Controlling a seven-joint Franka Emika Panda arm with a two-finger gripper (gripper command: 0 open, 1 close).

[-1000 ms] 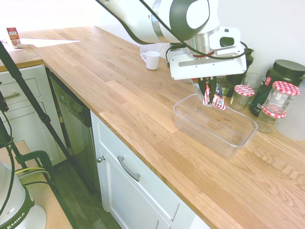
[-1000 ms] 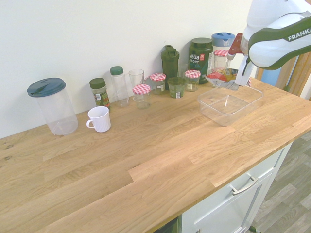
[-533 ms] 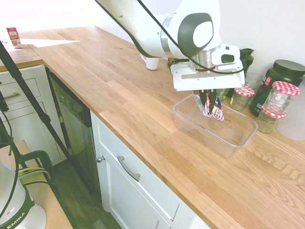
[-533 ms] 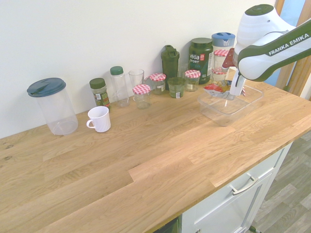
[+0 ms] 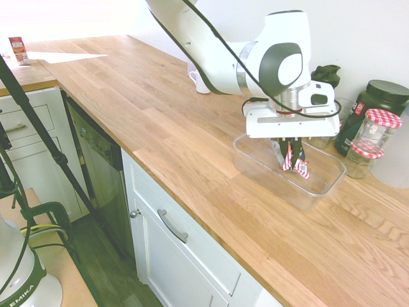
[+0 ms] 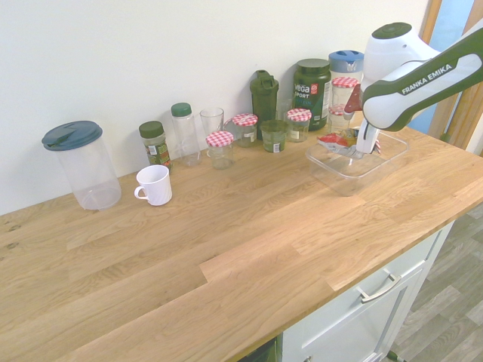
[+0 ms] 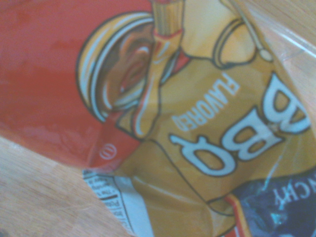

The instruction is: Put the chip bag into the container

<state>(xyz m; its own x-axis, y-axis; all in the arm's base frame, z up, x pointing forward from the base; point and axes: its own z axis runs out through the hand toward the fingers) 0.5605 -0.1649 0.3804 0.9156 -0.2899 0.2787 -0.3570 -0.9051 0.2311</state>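
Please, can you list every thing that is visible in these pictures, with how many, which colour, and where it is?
chip bag: one, red, white and yellow, held inside the container
container: one, clear, on the counter near the jars
counter: one, light wood, over white cabinets
jars with checked lids: at least four, glass with red-white lids, along the wall
mug: one, white, left of the jars
big canister: one, clear with dark blue lid, far left
dark tub: one, dark green, by the wall
shaker bottle: one, dark green, beside the tub
spice jar: one, green lid, by the wall
clear bottle: one, green cap, beside the spice jar
gripper: one, shut on the chip bag, over the container
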